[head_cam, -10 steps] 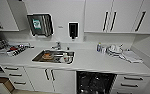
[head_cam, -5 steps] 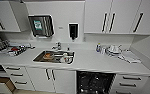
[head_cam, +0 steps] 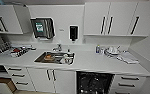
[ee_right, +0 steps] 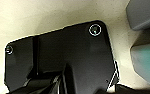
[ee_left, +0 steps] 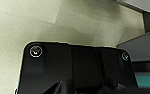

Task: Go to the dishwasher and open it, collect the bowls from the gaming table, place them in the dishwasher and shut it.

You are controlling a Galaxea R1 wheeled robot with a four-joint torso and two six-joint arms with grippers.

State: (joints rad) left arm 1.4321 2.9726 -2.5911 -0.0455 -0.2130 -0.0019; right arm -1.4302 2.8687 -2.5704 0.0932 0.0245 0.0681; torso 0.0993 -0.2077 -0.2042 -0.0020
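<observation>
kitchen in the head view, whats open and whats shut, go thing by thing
dishwasher: open, dark inside showing under the counter
upper cabinets: doors shut
cabinet doors under the sink: shut
drawers right of the dishwasher: shut
sink: has items in it, too blurred to name

I see a smooth white matt counter [head_cam: 91, 63] running across the middle of the frame, with a shiny metal sink [head_cam: 54, 57] sunk in it at centre-left. The flat white cabinet doors [head_cam: 108, 18] at upper right look satin and carry black handles. At lower centre-right, the open dishwasher [head_cam: 94, 83] is dark, its inside glinting.
</observation>
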